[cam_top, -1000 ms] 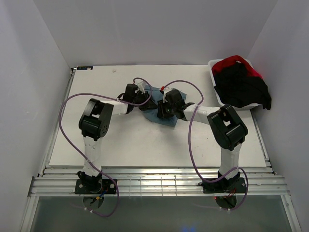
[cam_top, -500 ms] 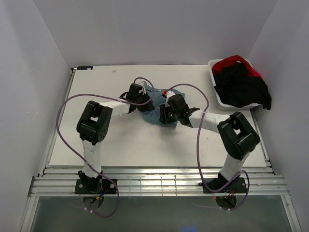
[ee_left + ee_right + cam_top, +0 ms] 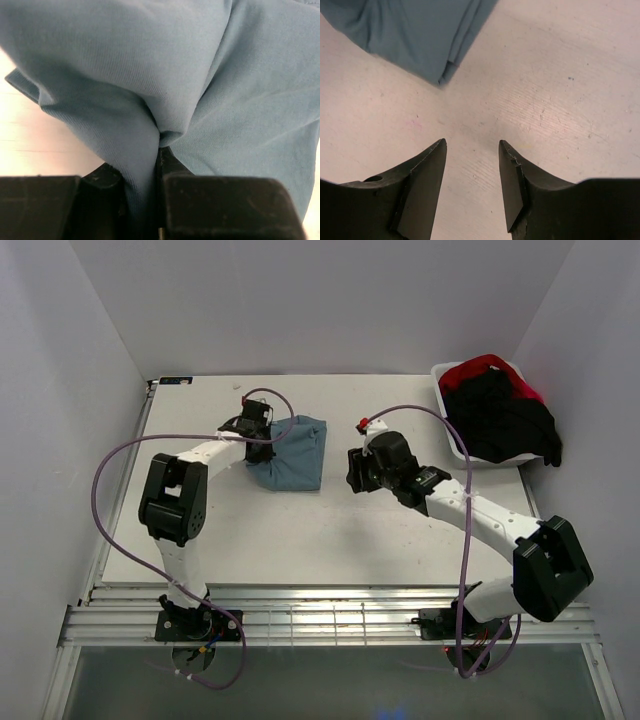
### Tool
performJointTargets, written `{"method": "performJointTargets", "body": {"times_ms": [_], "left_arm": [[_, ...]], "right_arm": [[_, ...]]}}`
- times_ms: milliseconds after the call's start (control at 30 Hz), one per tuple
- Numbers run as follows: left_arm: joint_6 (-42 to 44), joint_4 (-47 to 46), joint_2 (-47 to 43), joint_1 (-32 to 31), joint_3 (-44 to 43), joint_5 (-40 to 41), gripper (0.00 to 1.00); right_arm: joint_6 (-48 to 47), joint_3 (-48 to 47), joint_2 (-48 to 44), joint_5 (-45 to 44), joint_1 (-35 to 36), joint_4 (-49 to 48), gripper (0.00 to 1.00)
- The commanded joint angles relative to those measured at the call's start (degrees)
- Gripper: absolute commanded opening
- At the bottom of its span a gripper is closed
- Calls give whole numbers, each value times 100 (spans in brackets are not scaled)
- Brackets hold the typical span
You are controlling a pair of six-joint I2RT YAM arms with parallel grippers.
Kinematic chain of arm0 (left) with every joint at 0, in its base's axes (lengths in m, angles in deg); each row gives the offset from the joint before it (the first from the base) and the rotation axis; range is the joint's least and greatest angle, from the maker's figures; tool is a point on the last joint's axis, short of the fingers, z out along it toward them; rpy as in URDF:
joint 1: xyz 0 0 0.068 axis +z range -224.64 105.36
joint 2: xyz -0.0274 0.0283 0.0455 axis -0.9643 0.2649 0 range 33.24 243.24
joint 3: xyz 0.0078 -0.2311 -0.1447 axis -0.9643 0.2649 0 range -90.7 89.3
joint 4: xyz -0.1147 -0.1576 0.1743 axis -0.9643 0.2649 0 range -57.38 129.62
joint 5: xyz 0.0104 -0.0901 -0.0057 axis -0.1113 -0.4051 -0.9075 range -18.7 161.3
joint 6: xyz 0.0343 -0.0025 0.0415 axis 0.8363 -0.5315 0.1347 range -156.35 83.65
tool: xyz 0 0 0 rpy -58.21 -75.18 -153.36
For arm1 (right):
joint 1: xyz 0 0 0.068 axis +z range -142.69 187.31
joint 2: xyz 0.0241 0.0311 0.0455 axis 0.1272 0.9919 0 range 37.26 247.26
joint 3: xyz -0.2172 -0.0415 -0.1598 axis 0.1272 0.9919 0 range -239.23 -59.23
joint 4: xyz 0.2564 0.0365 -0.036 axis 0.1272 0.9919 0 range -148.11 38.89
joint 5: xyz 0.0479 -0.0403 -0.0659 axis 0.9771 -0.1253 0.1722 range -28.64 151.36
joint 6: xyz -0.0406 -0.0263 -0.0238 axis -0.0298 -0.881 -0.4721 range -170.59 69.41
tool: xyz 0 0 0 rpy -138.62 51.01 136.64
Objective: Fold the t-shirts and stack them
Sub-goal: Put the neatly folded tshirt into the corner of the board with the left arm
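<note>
White walls box in a pale table. On its far middle lies the teal shirt, folded into a compact block. The left gripper sits at the shirt's left edge. The left wrist view shows its jaws clenched on a bunched pinch of the teal fabric. The right gripper hovers over bare table just right of the shirt. Its jaws are spread with nothing between them, and a shirt corner lies ahead of them. At the far right, a tub holds a black shirt heaped over a red shirt.
</note>
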Motion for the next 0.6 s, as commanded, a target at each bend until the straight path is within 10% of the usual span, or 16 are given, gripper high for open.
{"method": "performJointTargets", "body": {"times_ms": [0, 567], "left_arm": [[449, 229, -340, 216, -442, 596, 0], [1725, 1003, 354, 1219, -2402, 1133, 0]], "right_arm": [[-106, 254, -191, -128, -13, 141, 52], [-168, 616, -42, 549, -13, -307, 52]]}}
